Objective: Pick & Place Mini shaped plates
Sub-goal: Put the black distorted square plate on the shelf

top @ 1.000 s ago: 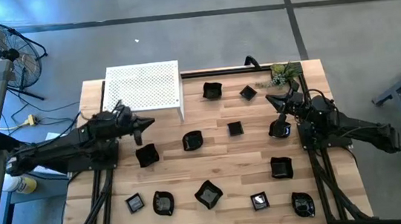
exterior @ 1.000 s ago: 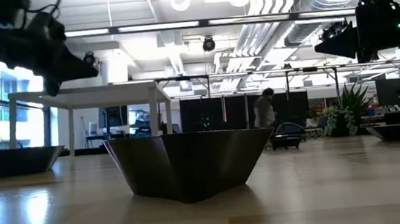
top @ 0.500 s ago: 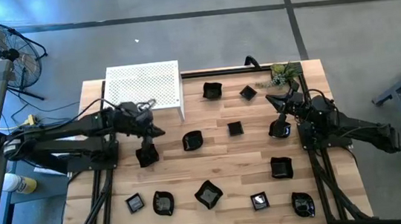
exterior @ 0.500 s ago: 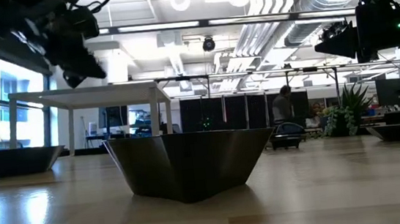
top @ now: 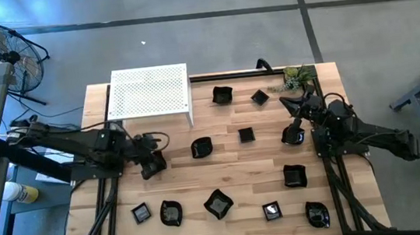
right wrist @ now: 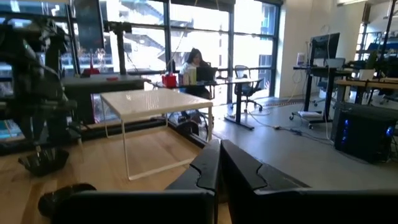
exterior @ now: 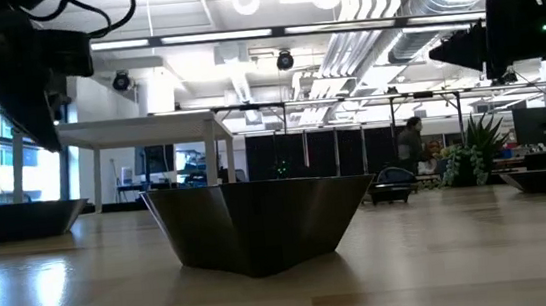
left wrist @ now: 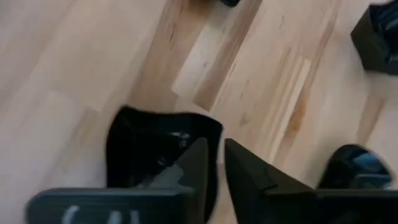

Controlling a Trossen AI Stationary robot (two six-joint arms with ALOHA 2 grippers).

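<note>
Left claw (top: 152,164) is down low over the left half of the worktop (top: 231,170), directly above a square plate (left wrist: 158,146). In the left wrist view the two fingers (left wrist: 196,168) stand a narrow gap apart, one over the plate's inside and one just outside its rim; whether they pinch the rim I cannot tell. The plate sits flat, mouth up, with no clear long axis; its edges run slightly skewed to the wood grain.

Right claw (top: 288,103) hovers near the far right corner, beside the plant sprig (top: 296,77), fingers (right wrist: 214,165) pressed together and empty, pointing level across the worktop toward the white stand (top: 149,92).

Other plates lie scattered, all mouth up and apart from one another:
- two near the far edge (top: 222,95), right of the stand, (top: 259,97), the second turned diamond-wise
- a round one (top: 201,147) and a small square one (top: 246,135) mid-worktop
- one just under the right arm (top: 292,135)
- a square one on the right (top: 295,176)
- a front row of five (top: 141,213), (top: 171,213), (top: 218,203), (top: 271,211), (top: 317,214).

In the low view the angular plate (exterior: 260,223) fills the foreground. A person walks in the room far behind.
</note>
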